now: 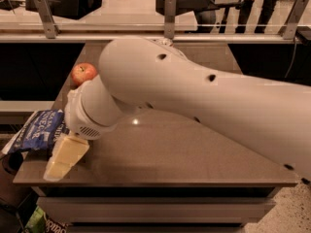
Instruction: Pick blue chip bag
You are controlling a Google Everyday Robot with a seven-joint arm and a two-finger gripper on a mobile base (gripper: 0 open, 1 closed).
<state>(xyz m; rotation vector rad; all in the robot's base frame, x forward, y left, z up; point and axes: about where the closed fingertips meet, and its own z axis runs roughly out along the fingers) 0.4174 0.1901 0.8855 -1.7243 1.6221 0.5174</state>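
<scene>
The jaws were fully open: the gripper was seen low at the front-left corner of the worktop, with one pale yellow, wedge-shaped part angled down and left, its tip close to the front edge. Nothing was pinched.

The blue chip bag was spotted just to the left of the gripper, at the worktop's left edge and partly hanging past it. It was shown as a crinkled dark-blue foil packet, lying flat, with white lettering across its face and a pale white border along its left and lower sides. Its right end was covered by the wrist, so contact between bag and gripper could not be confirmed.

The arm was stretched in from the lower right, a thick cream-white tube crossing most of the worktop on a diagonal. It was bent at a rounded joint near the middle, and the narrower wrist section was turned down and left toward the bag.

A red apple was seen behind the wrist, on the left side of the worktop, well apart from the bag.
</scene>
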